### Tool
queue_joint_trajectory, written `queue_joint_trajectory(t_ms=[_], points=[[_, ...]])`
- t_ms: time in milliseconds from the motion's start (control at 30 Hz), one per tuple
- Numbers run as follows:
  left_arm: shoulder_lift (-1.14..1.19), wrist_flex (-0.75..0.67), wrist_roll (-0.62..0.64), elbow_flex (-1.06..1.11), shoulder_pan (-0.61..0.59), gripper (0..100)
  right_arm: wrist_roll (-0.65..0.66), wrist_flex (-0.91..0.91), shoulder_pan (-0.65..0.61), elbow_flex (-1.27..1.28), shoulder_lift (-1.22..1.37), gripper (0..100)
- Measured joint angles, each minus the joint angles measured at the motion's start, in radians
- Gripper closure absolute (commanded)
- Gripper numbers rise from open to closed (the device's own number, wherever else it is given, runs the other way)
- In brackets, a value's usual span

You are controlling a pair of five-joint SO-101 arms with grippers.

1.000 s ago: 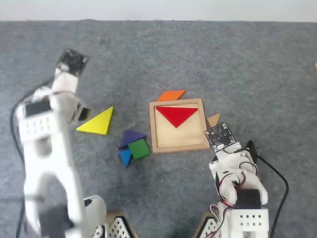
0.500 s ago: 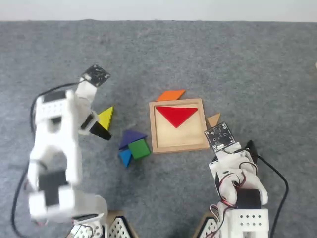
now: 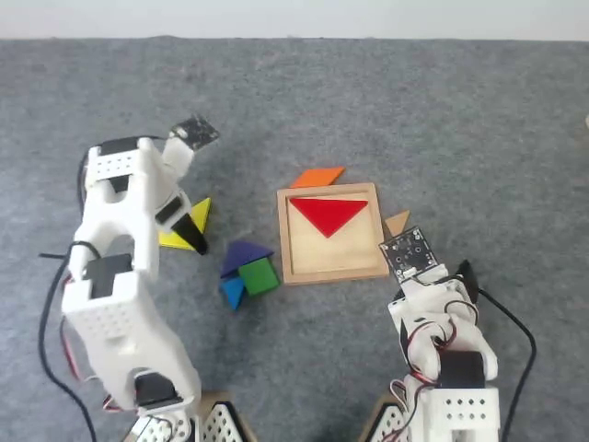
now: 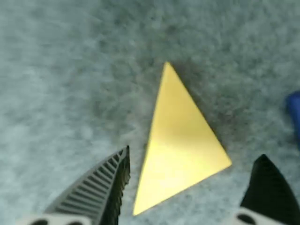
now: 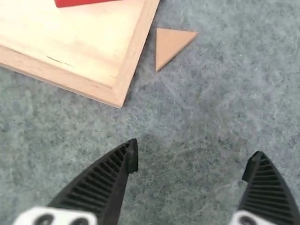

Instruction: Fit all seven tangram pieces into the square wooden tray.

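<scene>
The left gripper [image 4: 194,154] was held open astride the yellow triangle [image 4: 180,145]; the right gripper [image 5: 195,147] was spread over open carpet [image 5: 211,108] beside the tray [image 5: 136,51] corner.

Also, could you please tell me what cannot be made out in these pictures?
Yellow triangle: high view, mostly covered by the left arm.
Red triangle: right wrist view, cut off by the picture's edge.
Blue piece: left wrist view, cut off by the edge, shape unclear.

A grey carpet-like surface [image 3: 479,120] ends at a pale strip [image 3: 294,17].
</scene>
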Motion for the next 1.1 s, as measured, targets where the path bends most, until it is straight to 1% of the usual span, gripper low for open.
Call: queue_joint_trajectory(t_ms=[333,467,567,833,900,1000,1100], points=[[0.071,0.006,-0.018,-0.017,0.003,65,0.0,0.0,0.0,0.0,0.0,63.8],[0.074,0.009,-0.009,-0.021,0.008,69,0.0,0.0,0.0,0.0,0.0,63.8],[0.074,0.012,0.003,-0.023,0.018,71,0.0,0.0,0.0,0.0,0.0,63.8],[0.074,0.023,0.028,-0.026,0.025,72,0.0,0.0,0.0,0.0,0.0,63.8],[0.058,0.034,0.038,-0.023,0.025,72,0.0,0.0,0.0,0.0,0.0,63.8],[0.009,0.094,0.049,-0.015,0.034,72,0.0,0.0,0.0,0.0,0.0,63.8],[-0.094,0.137,0.051,0.021,0.046,72,0.0,0.0,0.0,0.0,0.0,63.8]])
